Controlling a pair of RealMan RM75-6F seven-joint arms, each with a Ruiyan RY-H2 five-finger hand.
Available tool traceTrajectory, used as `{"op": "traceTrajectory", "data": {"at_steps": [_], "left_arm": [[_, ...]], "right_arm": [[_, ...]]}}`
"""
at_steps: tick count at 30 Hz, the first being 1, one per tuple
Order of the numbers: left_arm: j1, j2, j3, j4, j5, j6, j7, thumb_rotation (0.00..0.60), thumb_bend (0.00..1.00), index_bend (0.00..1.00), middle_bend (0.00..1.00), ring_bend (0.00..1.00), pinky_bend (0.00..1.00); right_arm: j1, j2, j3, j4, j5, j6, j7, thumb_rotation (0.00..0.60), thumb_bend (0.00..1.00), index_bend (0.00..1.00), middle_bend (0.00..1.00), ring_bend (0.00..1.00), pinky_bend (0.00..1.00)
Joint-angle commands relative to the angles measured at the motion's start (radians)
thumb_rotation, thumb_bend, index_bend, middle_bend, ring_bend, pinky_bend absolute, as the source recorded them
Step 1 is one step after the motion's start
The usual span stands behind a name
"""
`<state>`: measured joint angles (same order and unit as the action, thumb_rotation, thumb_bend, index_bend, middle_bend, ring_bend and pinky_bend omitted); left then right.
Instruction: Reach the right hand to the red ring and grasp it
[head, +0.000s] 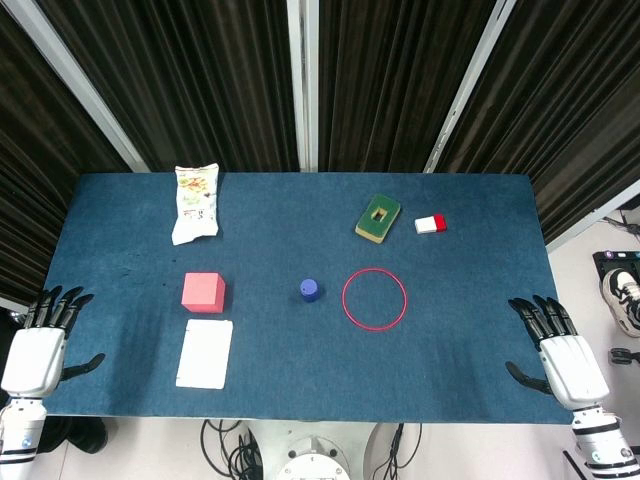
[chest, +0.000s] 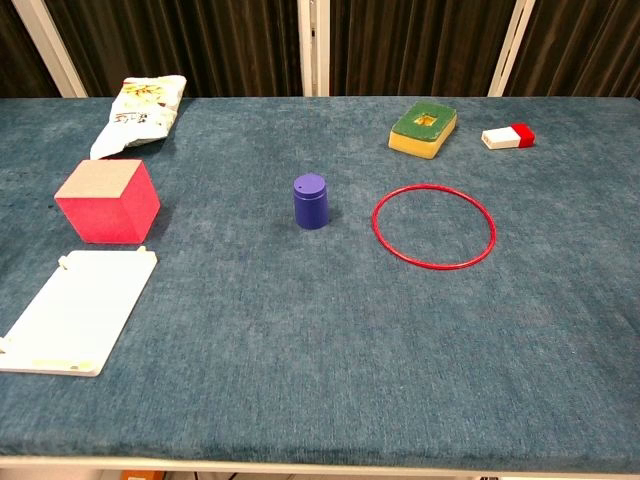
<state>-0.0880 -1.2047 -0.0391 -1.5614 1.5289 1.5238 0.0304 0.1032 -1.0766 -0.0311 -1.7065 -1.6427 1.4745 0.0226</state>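
The right hand sits at the near right edge of the tabletop, released — its fingers are spread and pointing away from the robot, with nothing in them. Only the head view shows it; the chest view does not reach that far out.

The red ring lies flat on the blue cloth, well apart from the right hand, off to that hand's left and a little further out. Nothing touches the ring. Just beside it, on the side away from the right hand, a small blue cylinder stands upright. Beyond the ring, further from the hand, are a green and yellow sponge and, to the right of it, a small white and red block.

The left hand mirrors the right at the near left edge — fingers apart, holding nothing. Ahead of it and toward the middle lie a white flat card and, just beyond the card, a red cube. A snack packet rests far out from the left hand, near the back edge.
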Motion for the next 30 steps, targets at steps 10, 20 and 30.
{"op": "traceTrajectory", "data": {"at_steps": [10,20,30], "left_arm": [[0.001,-0.002,0.003,-0.012,0.001,-0.002,0.012,0.600,0.00,0.16,0.09,0.00,0.00],[0.002,0.005,0.000,-0.028,-0.001,0.000,0.024,0.600,0.00,0.16,0.09,0.00,0.00],[0.010,0.004,0.003,-0.023,-0.013,-0.001,0.020,0.600,0.00,0.16,0.09,0.00,0.00]], "right_arm": [[0.137,0.006,0.030,-0.033,0.000,-0.206,-0.046,0.600,0.16,0.11,0.13,0.00,0.00],[0.371,-0.200,0.109,0.108,0.098,-0.520,-0.097,0.600,0.27,0.39,0.15,0.00,0.00],[0.455,-0.358,0.106,0.260,0.132,-0.598,-0.155,0.600,0.28,0.42,0.15,0.00,0.00]]}}
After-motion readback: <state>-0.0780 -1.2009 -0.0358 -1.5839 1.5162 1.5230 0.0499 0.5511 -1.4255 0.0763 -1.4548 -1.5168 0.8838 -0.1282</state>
